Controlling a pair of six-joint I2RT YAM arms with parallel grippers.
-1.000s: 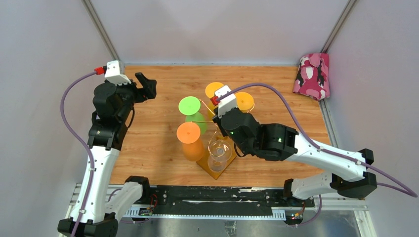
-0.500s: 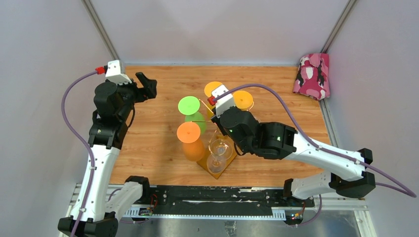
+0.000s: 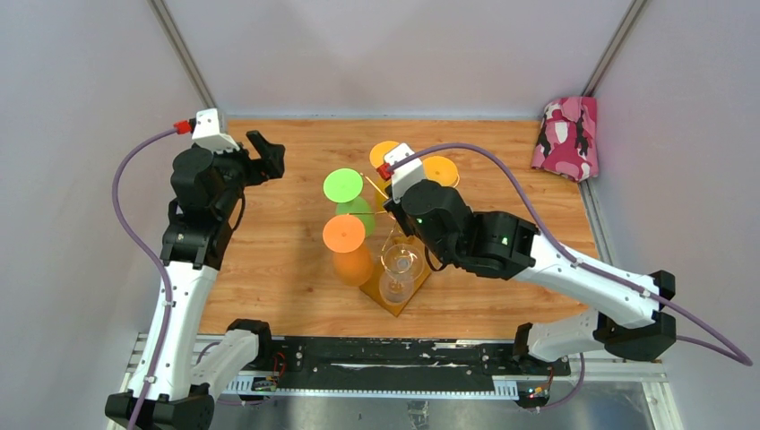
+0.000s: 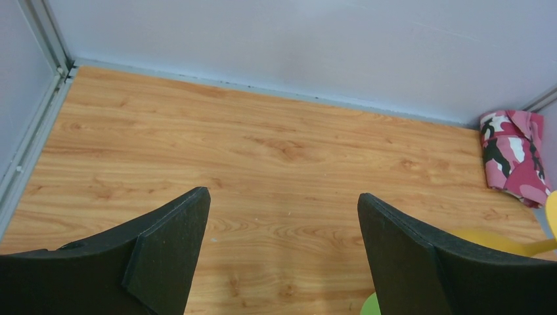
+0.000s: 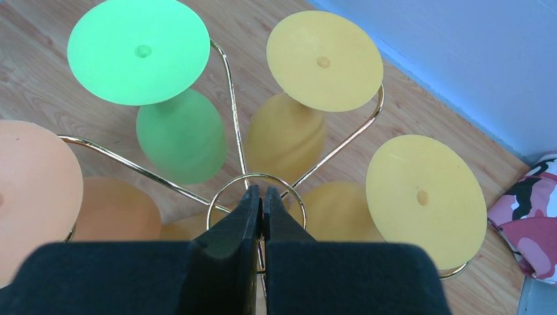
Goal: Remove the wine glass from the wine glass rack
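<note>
Barely begun, by the look of it. Hanging foot-up on the wine glass rack (image 3: 399, 303) mid-table: green wine glass (image 5: 139, 51), orange glass (image 5: 36, 197), two yellow glasses (image 5: 324, 60), clear glasses (image 3: 401, 262) nearest. Pressed together over the centre ring, gripping no glass: right gripper (image 5: 261, 197). Spread wide, well off to the side: left gripper (image 4: 282, 203). Can't read any writing anywhere.

Wine glass rack (image 3: 394, 307), gold wire on wooden base: 1.
Green wine glass (image 5: 139, 51): 1.
Orange wine glass (image 5: 33, 197): 1.
Yellow wine glasses (image 5: 324, 60) (image 5: 425, 197): 2.
Clear wine glass (image 3: 401, 262): at least 1; exact count not discernible.
Pink camouflage cloth (image 3: 565, 136): 1.
</note>
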